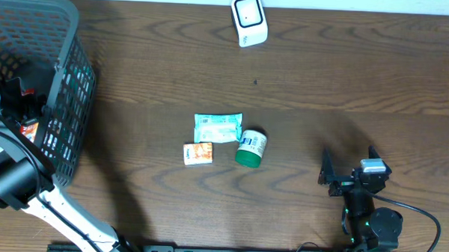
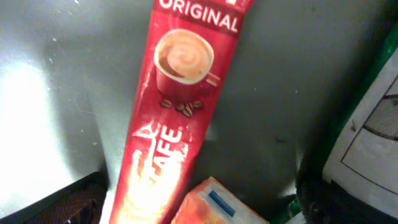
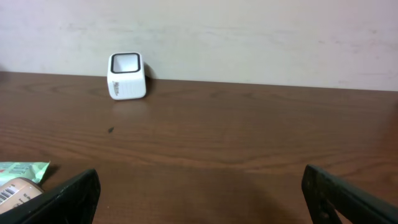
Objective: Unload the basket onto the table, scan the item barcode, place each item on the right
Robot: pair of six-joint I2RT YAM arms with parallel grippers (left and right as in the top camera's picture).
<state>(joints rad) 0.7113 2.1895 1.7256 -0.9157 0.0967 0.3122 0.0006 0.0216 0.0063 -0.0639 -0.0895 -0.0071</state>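
My left gripper (image 2: 186,214) is down inside the grey basket (image 1: 69,68), open, its dark fingertips (image 2: 59,202) at the bottom corners of the left wrist view. Between them lie a long red coffee packet (image 2: 177,106) and the corner of an orange box (image 2: 217,205); neither is gripped. The white barcode scanner (image 1: 248,20) stands at the table's far edge, also in the right wrist view as the scanner (image 3: 127,75). My right gripper (image 1: 341,177) is held above the table near the front right, open and empty, facing the scanner.
On the table's middle lie a teal packet (image 1: 218,128), a small orange box (image 1: 198,153) and a green-lidded jar (image 1: 251,147) on its side. A white carton (image 2: 373,134) sits at the right inside the basket. The basket's walls enclose my left gripper.
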